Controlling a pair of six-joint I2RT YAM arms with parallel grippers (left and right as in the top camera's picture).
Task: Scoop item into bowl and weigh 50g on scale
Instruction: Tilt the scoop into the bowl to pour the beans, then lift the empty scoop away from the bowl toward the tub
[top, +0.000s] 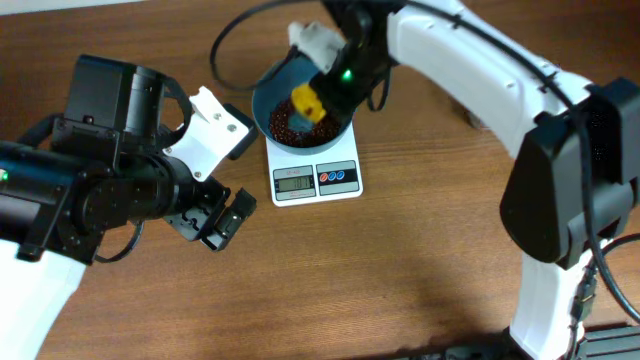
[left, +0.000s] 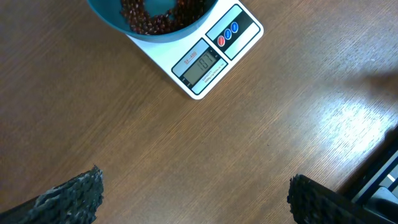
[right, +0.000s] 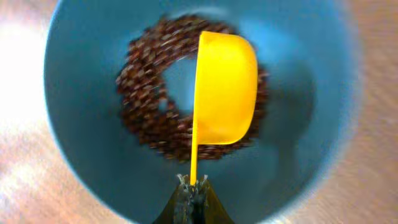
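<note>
As seen from overhead, a yellow scoop (top: 307, 103) is clamped by the right gripper (top: 319, 92) above the beans (top: 285, 125) in the bowl (top: 268, 95), set on the scale (top: 317, 181) beneath it. From the left wrist, the left gripper (left: 194, 182) is shown spread and empty, the scale ahead; from the right wrist, beans are ringed below the scoop.

Robot lab bench: wood-grain table (top: 400, 270), white arm (top: 480, 70), cables (top: 214, 50).

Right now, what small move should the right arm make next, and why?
Probably lift the right gripper with the yellow scoop straight up, clear of the bowl. The scoop is tipped on edge and looks empty, and the beans lie in the bowl on the scale, whose display I cannot read.
</note>
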